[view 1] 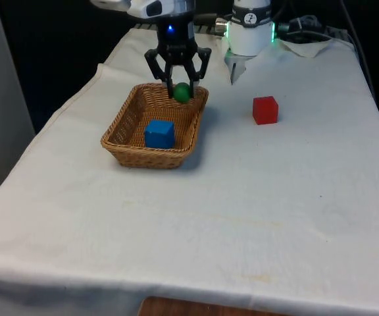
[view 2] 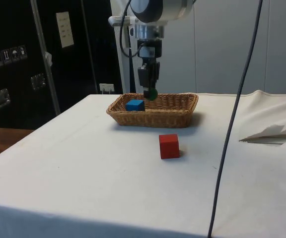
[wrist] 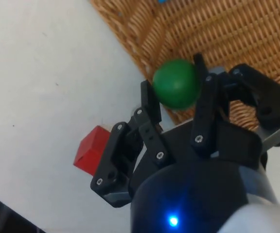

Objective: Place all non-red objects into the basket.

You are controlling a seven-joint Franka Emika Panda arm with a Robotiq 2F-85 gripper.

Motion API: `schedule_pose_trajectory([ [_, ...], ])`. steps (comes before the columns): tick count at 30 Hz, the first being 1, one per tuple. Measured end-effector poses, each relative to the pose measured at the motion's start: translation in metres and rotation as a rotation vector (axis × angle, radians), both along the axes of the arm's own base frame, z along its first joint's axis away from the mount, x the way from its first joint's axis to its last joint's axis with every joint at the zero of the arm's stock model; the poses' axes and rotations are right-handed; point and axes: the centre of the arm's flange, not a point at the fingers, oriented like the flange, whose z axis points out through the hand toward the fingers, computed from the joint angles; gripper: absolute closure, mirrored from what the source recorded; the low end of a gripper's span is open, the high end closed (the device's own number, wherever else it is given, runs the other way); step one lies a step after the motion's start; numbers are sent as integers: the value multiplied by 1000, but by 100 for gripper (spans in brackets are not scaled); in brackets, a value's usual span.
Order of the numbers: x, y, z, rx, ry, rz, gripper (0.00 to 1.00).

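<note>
A green ball [view 1: 182,91] hangs between the fingers of my gripper [view 1: 181,94], which is shut on it just above the far rim of the wicker basket [view 1: 125,120]. A blue cube [view 1: 159,133] lies inside the basket. The red cube [view 1: 265,110] stands on the cloth toward the front view's right of the basket. In the side view the gripper [view 2: 150,93] holds the ball [view 2: 153,93] over the basket [view 2: 159,117], with the blue cube [view 2: 135,105] inside and the red cube [view 2: 169,146] nearer. The wrist view has the ball [wrist: 175,83] over the basket's edge [wrist: 237,34] and the red cube [wrist: 90,151] on the cloth.
Bunched white cloth [view 1: 311,45] lies at the table's far right corner. A dark cable [view 2: 231,124] hangs across the side view. Open cloth stretches in front of the basket toward the table's near edge.
</note>
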Motion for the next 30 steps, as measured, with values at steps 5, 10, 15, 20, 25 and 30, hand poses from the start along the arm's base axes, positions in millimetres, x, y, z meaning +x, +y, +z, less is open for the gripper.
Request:
schedule_pose_trajectory([
  [5, -4, -6, -1, -6, -2, 2, 100],
  [10, -10, -14, -4, -13, -2, 3, 100],
  [15, -15, -18, -8, -22, -3, 2, 100],
  [20, -21, -24, -15, -38, -4, 1, 100],
  [25, -25, -25, -20, -47, -4, 0, 100],
  [30, -28, -25, -30, -68, -3, -2, 100],
])
